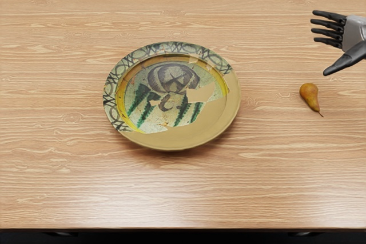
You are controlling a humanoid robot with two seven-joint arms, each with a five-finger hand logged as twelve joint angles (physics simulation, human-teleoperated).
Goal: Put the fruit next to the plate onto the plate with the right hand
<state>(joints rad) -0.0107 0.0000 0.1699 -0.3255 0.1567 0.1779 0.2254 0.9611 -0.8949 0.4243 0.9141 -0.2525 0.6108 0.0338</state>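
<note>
Pear (309, 95) lies on its side on the table (68, 187), at about 3 o'clock from the plate (191, 137) and well apart from its rim. The fat end points toward 11 o'clock, and the body tapers to a thin stem aimed at 5 o'clock. Its skin is orange-brown, lighter on the upper flank.

The right hand (345, 39) comes in from the picture's right edge, at roughly 1 o'clock from the pear, near it but clearly apart. The hand is released and grasps nothing. Its four dark fingers (326, 25) reach toward 9 o'clock, slightly fanned with gaps showing between them. The thumb (343, 63) stretches away from them toward 8 o'clock, its tip the part closest to the fruit. A pale grey section of the palm or wrist shows right at the frame's edge. How high the hand hangs over the wood cannot be told.

The plate sits a little toward 9 o'clock of the table's middle. It is round and shallow, with a wide tan rim. A band of dark interlaced lines runs around the rim from about 7 o'clock through 12 to 2. Inside that, a yellow ring frames a worn painted picture: a dark rounded figure above green stripes on a pale ground, with patches of plain tan breaking the pattern toward 4 o'clock. A soft shadow edges the plate toward 6 o'clock.

The table is light wood with grain running from 9 to 3 o'clock.
</note>
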